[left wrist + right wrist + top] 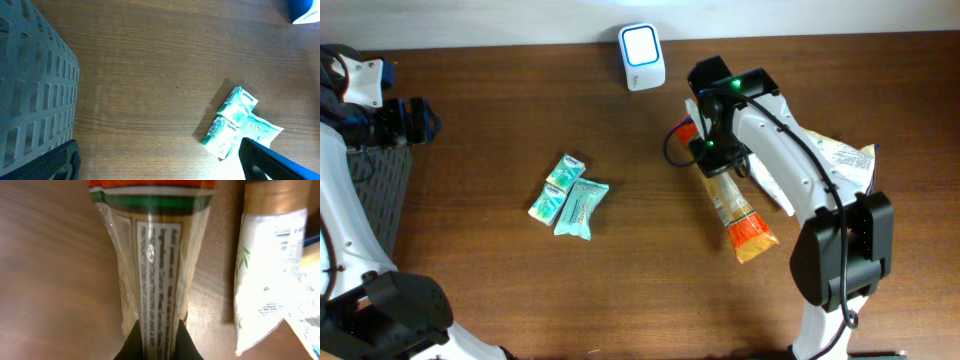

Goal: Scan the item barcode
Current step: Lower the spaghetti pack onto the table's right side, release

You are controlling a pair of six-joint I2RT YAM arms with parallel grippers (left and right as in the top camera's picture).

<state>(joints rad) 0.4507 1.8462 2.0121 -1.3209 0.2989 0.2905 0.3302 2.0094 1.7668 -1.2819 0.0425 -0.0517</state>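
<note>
The right gripper point(711, 158) is pinched tight on a long clear plastic packet with orange ends point(735, 208). It sits at about two o'clock from the middle of the brown wooden table point(620, 290) in the overhead view. From the grip the packet runs toward five o'clock, ending in a crumpled orange tip. Whether it rests on the wood or hangs just above it cannot be told. In the right wrist view the black fingertips point(134, 342) press both sides of the packet's narrow neck. A printed white label faces the camera below an orange and green band (the print is too blurred to read).

The white barcode scanner with a blue-lit face point(642, 56) stands at twelve o'clock on the table edge. It is at eleven o'clock from the gripped packet and apart from it.

At three o'clock from the packet lies a white pouch with a brown top point(267, 265), just beside it. A yellowish crinkled bag point(847, 160) lies farther out, partly under the right arm.

The left gripper point(418, 118) is at nine o'clock, jaws spread wide and holding nothing. It is beside a grey slatted plastic basket point(35, 95). Two teal tissue packs point(568, 197) lie touching each other at about eight o'clock from the table's middle, well apart from both grippers.
</note>
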